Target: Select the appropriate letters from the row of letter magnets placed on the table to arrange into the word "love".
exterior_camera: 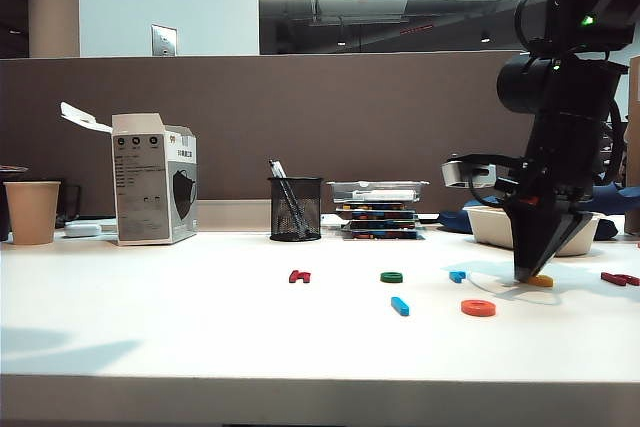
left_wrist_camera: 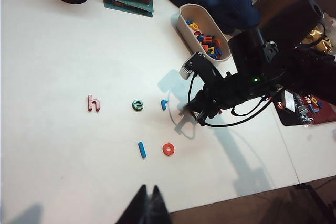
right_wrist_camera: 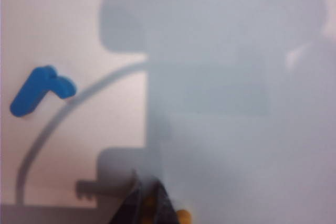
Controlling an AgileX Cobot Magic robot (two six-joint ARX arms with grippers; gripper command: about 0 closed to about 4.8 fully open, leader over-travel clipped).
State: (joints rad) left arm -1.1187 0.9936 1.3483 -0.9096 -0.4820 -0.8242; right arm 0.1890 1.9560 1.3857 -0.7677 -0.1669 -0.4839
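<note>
Letter magnets lie in a loose row on the white table (exterior_camera: 150, 337). Going left to right in the exterior view, well left of the right pincer (exterior_camera: 528, 275) sits the dark red h (exterior_camera: 299, 276), then the green e (exterior_camera: 391, 277), then the small chunky blue r (exterior_camera: 457, 275) close beside that pincer. In front of these, nearer the camera, the blue straight l (exterior_camera: 400, 306) and the orange o (exterior_camera: 478, 308) already lie side by side. The yellow v (exterior_camera: 541, 281) is right at the right pincer's tips, which are down on the table and nearly closed around it; the wrist view shows yellow between the narrow jaws. More red pieces (exterior_camera: 620, 278) lie beyond, on its right.

The step in hand looks like grasping the v. Next it should be lifted clear and set just right of the o, with room left for the e.

The left pincer (left_wrist_camera: 148, 205) hangs high over the near table edge, closed and holding nothing. A mesh pen cup (exterior_camera: 295, 208), stacked boxes (exterior_camera: 380, 209) and a white tub of spare letters (left_wrist_camera: 202, 31) stand behind, out of the way.
</note>
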